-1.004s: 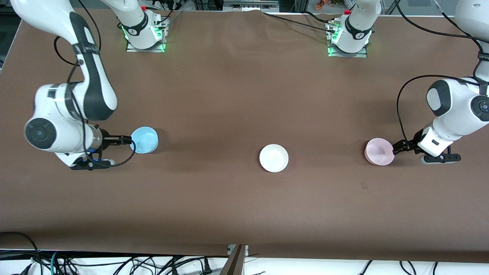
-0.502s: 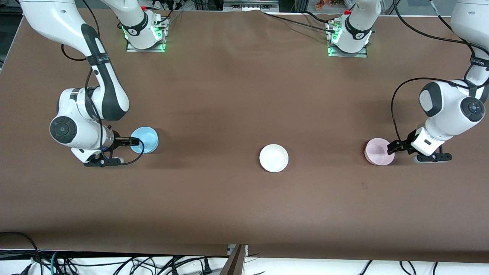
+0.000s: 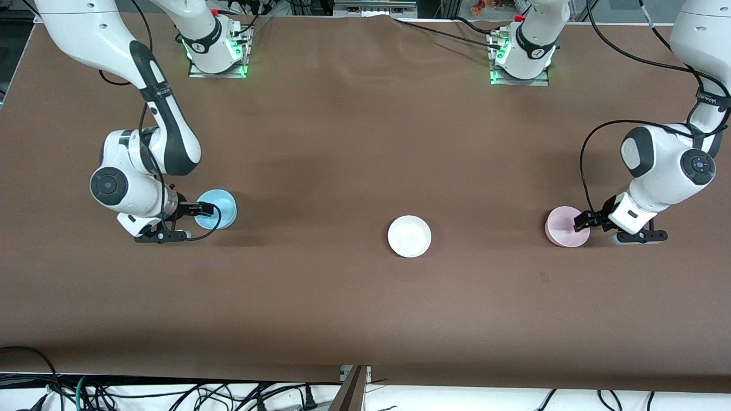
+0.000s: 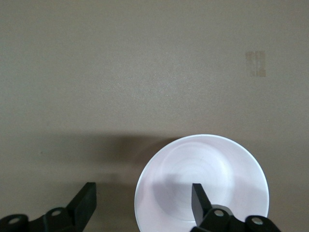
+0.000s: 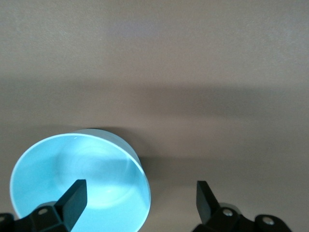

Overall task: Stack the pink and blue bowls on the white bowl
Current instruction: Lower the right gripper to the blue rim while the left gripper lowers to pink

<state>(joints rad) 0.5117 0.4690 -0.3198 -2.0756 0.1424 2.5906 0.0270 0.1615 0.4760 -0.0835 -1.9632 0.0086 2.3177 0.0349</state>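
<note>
while the white bowl (image 3: 409, 236) sits mid-tabletop (image 3: 365, 142), the left gripper (image 3: 581, 221) straddles the pink bowl (image 3: 564, 227)'s rim, jaws open, and the right gripper (image 3: 207, 209) straddles the blue bowl (image 3: 219, 206)'s rim, jaws open.

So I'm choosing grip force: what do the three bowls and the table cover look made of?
Pink bowl, blue bowl and white bowl: probably thin plastic, smooth and slightly glossy; faint concentric rings show inside the pink and blue ones in the wrist views. Table cover: looks like a smooth, flat brown sheet, with a faint sheen where light falls on it.
</note>
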